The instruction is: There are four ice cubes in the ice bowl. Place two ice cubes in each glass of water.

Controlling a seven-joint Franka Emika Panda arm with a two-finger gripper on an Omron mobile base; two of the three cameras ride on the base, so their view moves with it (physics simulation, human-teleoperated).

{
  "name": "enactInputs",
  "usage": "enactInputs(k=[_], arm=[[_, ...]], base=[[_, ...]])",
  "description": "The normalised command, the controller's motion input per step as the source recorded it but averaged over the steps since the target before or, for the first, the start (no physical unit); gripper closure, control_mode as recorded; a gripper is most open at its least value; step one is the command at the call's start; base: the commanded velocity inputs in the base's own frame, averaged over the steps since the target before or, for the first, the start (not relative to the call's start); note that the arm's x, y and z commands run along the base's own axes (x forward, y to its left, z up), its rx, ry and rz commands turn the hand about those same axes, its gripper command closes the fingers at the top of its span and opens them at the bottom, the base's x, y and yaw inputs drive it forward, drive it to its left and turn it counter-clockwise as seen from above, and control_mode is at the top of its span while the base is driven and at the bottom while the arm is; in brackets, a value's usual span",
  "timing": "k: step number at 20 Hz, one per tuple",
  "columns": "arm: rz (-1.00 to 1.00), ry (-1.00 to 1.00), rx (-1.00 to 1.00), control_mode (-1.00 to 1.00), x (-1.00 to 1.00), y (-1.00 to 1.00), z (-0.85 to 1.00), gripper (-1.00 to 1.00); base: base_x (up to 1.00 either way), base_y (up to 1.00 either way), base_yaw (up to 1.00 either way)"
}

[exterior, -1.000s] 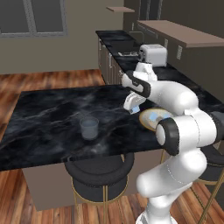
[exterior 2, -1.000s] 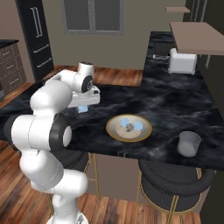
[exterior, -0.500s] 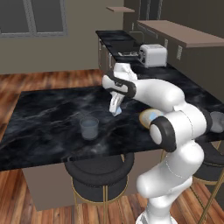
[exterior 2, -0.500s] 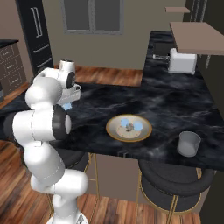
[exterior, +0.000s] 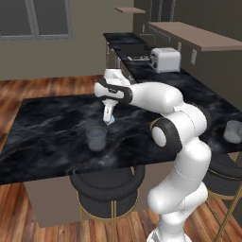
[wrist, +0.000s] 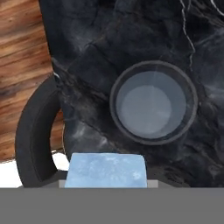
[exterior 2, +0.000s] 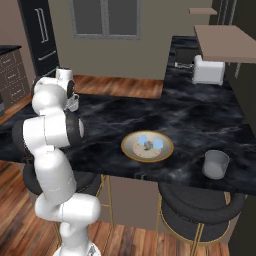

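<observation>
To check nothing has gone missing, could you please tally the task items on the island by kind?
ice bowl: 1
glasses of water: 2
ice cubes: 3 clearly visible, one in the gripper, two in the bowl; a further one there is unclear
Total: 6

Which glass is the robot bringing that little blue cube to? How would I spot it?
Find the big black marble counter and follow the white arm to its tool, which grips a pale blue ice cube. The glass stands alone just in front of it, near the counter's front edge above a round stool. The other glass sits far off, beyond the tan bowl.
</observation>
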Motion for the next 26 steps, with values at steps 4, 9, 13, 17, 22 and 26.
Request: enactInputs(k=[4, 9, 13, 17, 22, 26], arm=[[0.03, 0.0, -0.01, -1.0, 0.49, 0.45, -0.35, 1.0], [0.02, 0.0, 0.0, -1.0, 0.4, 0.19, -0.31, 1.0], [0.02, 0.0, 0.0, -1.0, 0.3, 0.15, -0.33, 1.0], [0.01, 0.0, 0.0, -1.0, 0.12, 0.15, -0.36, 1.0], [0.0, 0.0, 0.0, -1.0, 0.11, 0.04, -0.32, 1.0], [0.0, 0.0, 0.0, -1.0, 0.06, 0.0, -0.31, 1.0]], base=[[0.0, 0.0, 0.0], [0.0, 0.0, 0.0], [0.0, 0.0, 0.0], [0.0, 0.0, 0.0], [0.0, 0.0, 0.0], [0.0, 0.0, 0.0]])
